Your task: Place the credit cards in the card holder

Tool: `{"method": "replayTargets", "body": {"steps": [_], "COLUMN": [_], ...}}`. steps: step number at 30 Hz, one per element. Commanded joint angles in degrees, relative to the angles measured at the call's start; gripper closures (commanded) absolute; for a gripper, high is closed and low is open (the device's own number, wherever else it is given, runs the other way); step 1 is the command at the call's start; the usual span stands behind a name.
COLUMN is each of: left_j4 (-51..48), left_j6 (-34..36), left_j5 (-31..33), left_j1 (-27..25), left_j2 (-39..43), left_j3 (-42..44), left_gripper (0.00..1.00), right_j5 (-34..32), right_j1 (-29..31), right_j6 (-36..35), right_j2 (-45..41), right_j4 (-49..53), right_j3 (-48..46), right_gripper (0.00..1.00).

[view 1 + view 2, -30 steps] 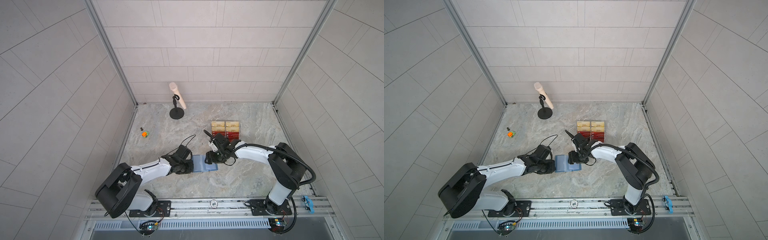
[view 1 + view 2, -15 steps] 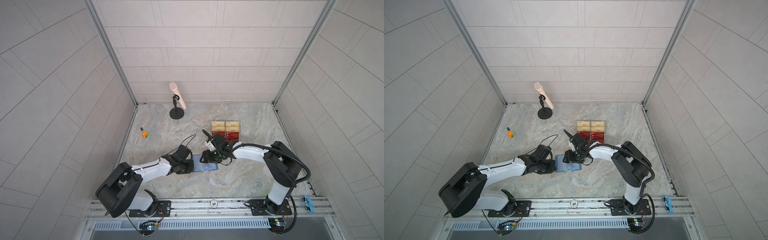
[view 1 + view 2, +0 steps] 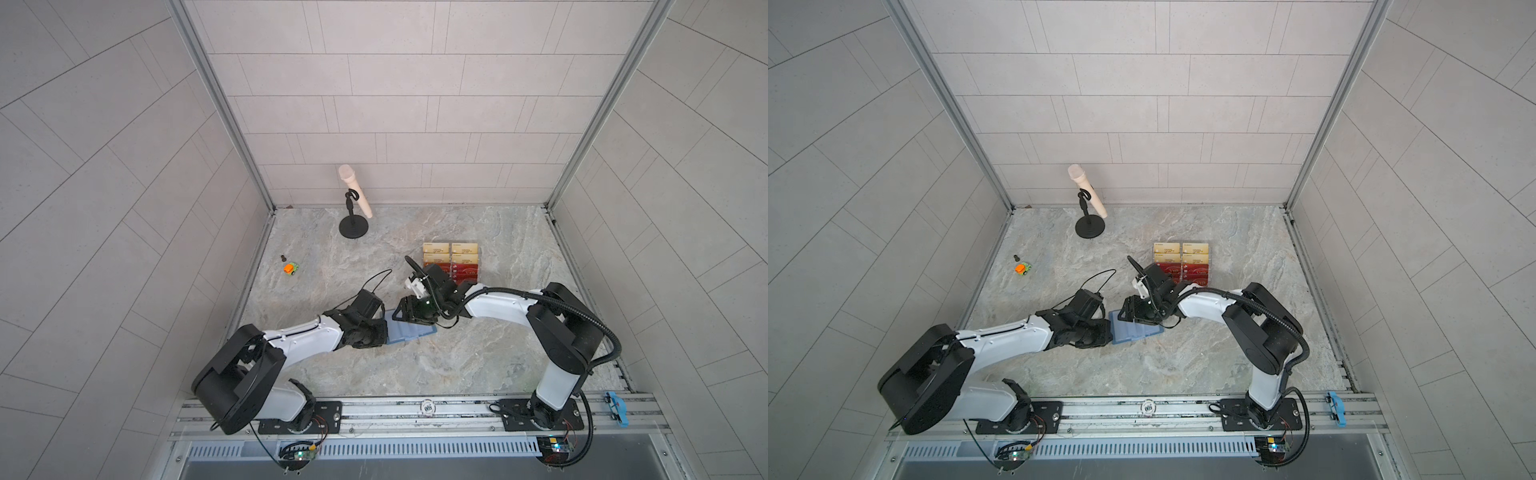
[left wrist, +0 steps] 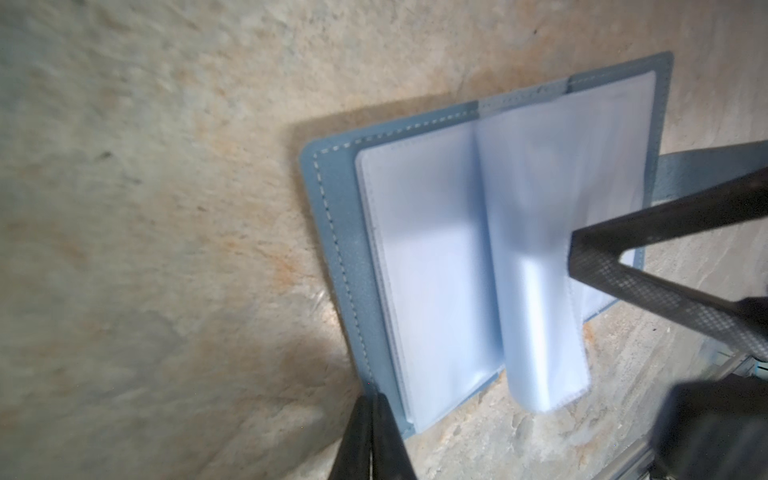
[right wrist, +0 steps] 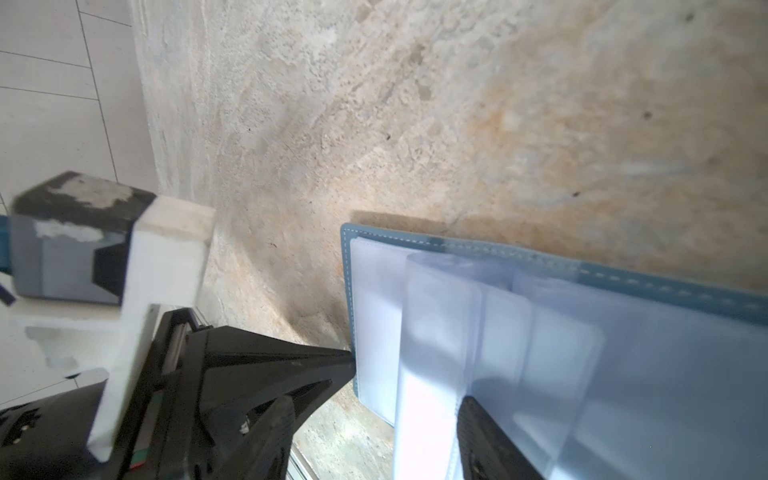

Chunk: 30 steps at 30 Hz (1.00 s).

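The left pincer (image 4: 371,401) is clenched on the left edge of the card holder (image 3: 411,332), which lies open in the middle of the desk (image 3: 457,357). The right pincer (image 3: 402,312) is spread, with one finger (image 5: 490,434) pushed among the clear sleeves (image 4: 540,311). The red credit cards (image 3: 464,270) sit farther back, to the right.

3 pale tiled walls (image 3: 395,104) w/ metal corner posts (image 3: 219,104) enclose a beige marbled floor (image 3: 478,361).

The card holder (image 4: 332,249) is grained, matt blue leatherette with pale stitching. Its sleeves (image 4: 436,257) are smooth, cloudy, glossy plastic. The table top (image 4: 145,208) looks like rough, matt, mottled beige stone.
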<state>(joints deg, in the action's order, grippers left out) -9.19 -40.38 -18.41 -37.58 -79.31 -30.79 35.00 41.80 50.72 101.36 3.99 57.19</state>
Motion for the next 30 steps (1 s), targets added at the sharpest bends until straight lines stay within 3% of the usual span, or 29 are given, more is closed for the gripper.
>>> {"method": "replayTargets", "body": {"steps": [1, 15, 30], "left_j4": [0.8, 5.4, 6.1], "left_j6": [1.0, -0.9, -0.9], "left_j5": [-1.1, -7.7, -6.0], "left_j1": [1.0, 2.7, 2.6], "left_j2": [0.0, 7.6, -0.6], "left_j3": [-0.1, -0.4, -5.2], "left_gripper": [0.90, 0.70, 0.71], "right_j5": [1.4, 5.2, -1.0], "right_j1": [0.6, 0.2, -7.4], "right_j6": [2.5, 8.7, -7.9], "right_j2": [-1.0, -1.1, -10.5], "right_j4": [-3.1, -16.1, 6.3], "right_j3": [-1.0, -4.8, -4.8], "right_gripper": [0.35, 0.35, 0.35]}}
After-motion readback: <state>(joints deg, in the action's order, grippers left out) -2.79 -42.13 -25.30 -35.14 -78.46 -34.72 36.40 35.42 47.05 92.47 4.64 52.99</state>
